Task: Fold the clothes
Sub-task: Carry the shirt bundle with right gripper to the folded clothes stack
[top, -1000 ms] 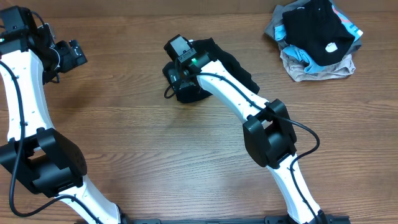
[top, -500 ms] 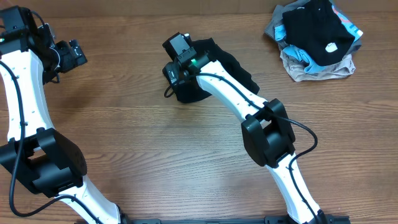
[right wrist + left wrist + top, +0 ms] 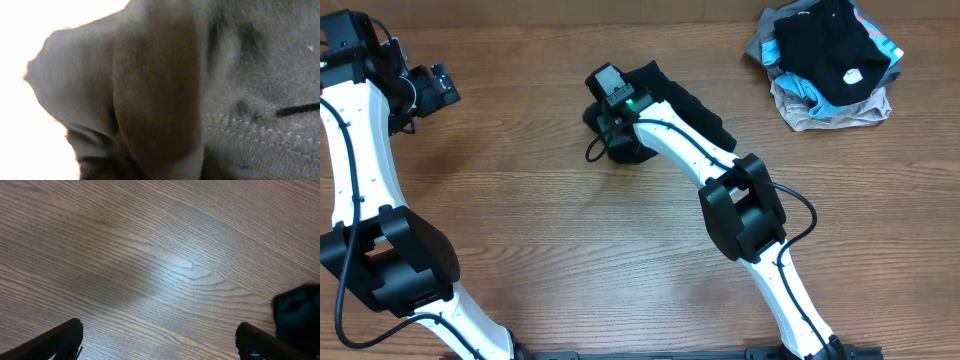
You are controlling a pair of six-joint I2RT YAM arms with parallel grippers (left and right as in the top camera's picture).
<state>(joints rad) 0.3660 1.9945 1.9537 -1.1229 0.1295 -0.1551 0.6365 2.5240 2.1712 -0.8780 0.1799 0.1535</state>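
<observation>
A black garment (image 3: 692, 106) lies on the wooden table at the back centre. My right gripper (image 3: 616, 136) is pressed down onto its left end. In the right wrist view the black garment (image 3: 160, 90) fills the frame, bunched into a raised fold that buries the fingertips; the jaws are closing on that fold. My left gripper (image 3: 442, 86) hovers at the far left, well away from the cloth. In its own view the left gripper (image 3: 160, 345) stands open, its fingers (image 3: 57, 339) wide apart over bare wood.
A pile of other clothes (image 3: 828, 60), black, grey, blue and beige, sits at the back right corner. A dark blurred shape (image 3: 300, 312) shows at the right edge of the left wrist view. Bare table (image 3: 520, 220) lies in front.
My right gripper is closing on the garment's left end, and the cloth there has drawn in and bunched. The left arm has not moved.
</observation>
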